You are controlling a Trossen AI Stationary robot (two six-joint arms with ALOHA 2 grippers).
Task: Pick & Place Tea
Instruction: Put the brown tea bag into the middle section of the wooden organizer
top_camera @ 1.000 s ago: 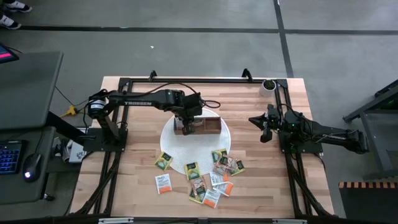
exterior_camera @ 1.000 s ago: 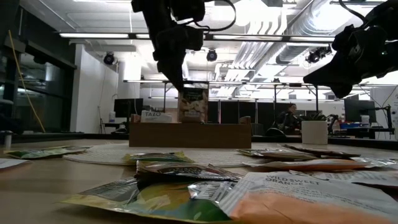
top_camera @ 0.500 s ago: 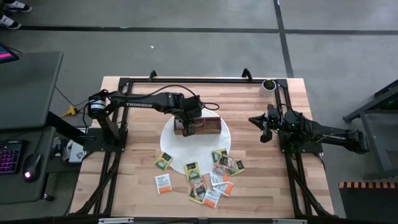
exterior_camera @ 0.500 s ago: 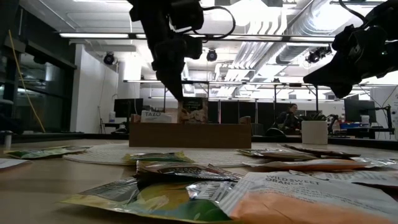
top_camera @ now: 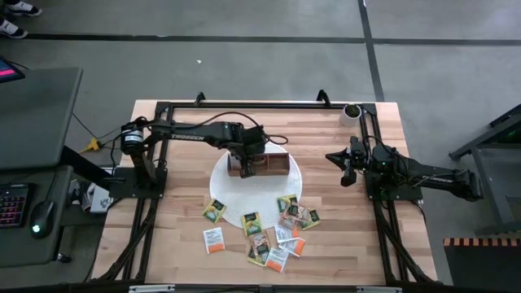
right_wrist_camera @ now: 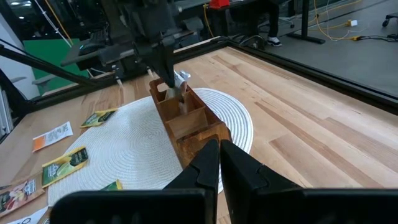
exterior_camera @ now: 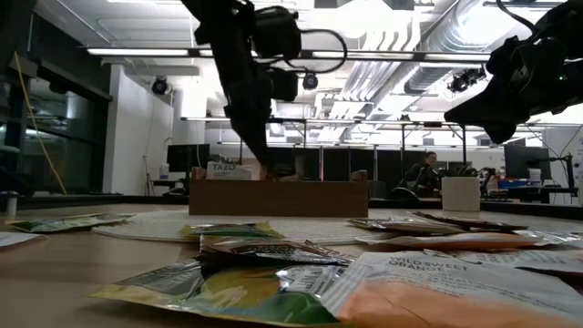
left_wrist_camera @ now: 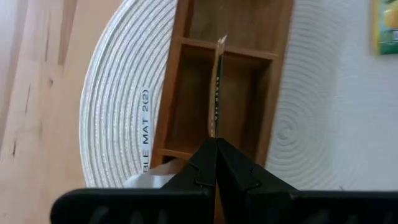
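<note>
Lower than a second ago, my left gripper (left_wrist_camera: 216, 149) has carried its tea packet (left_wrist_camera: 217, 81) down into the wooden box (top_camera: 259, 165); in the low view the packet that stood tall above the box wall before now barely shows over it. My fingers are pinched tight on the packet's edge, and the left wrist view shows it edge-on, upright, inside the middle compartment, its far corner near the divider. Another packet marked TAZO (exterior_camera: 225, 169) stands in the end compartment on the left arm's side. The box sits on a round white woven mat (top_camera: 286, 190) on the wooden table (top_camera: 179, 236).

Toward the table's front edge lies the rest of the tea (top_camera: 275, 232), a loose scatter of green, orange and white packets, some overlapping, a few resting partly on the mat's rim.

My right gripper (top_camera: 343, 168) hangs above the table's right side, well apart from the box, fingers closed together on nothing. A small white cup (top_camera: 352, 111) stands at the far right corner.
</note>
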